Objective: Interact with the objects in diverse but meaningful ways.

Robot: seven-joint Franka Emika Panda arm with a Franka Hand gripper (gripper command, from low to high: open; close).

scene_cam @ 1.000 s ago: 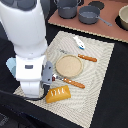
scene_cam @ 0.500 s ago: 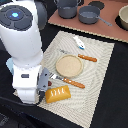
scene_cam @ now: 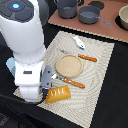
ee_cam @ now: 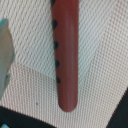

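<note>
Occupying the left half of the exterior view, the arm hides its gripper; jaw state cannot be told. Bread loaf (scene_cam: 58,94) lies on the placemat (scene_cam: 100,75) at lower centre. Sausage (ee_cam: 66,55) fills the wrist view, resting on woven mat.

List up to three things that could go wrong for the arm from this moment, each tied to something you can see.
1. The sausage fills the wrist view, so the arm is low; pressing further could jam it into the mat.
2. The sausage lies near the mat's edge and might roll off onto the dark table.
3. The arm hides its gripper in the exterior view, so the loaf could get knocked unnoticed.
</note>
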